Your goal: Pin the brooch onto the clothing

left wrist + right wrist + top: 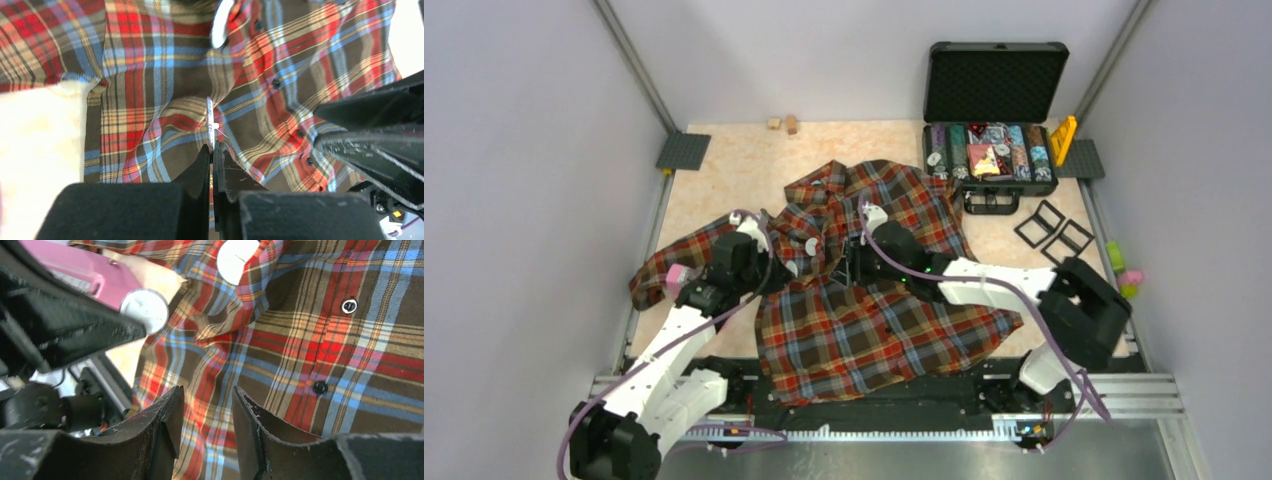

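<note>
The plaid shirt [874,330] lies spread on the table, front up, and fills both wrist views [150,75] [325,340]. My left gripper [792,262] [212,146] is shut on the brooch [210,120], a thin pale disc seen edge-on just above a fold near the button placket. In the right wrist view the brooch [145,310] shows a round white face at the left fingers' tip; no blue shows. A second white disc [221,22] [237,260] [810,245] sits on the fold near the collar. My right gripper [852,262] [206,390] is open and empty, close over the shirt beside the left one.
A pink block [676,277] [75,265] lies by the shirt's left sleeve, behind the left gripper. An open black case [990,150] of colourful items stands at the back right, black square frames [1054,228] in front of it. Small wooden blocks [784,124] sit at the far edge.
</note>
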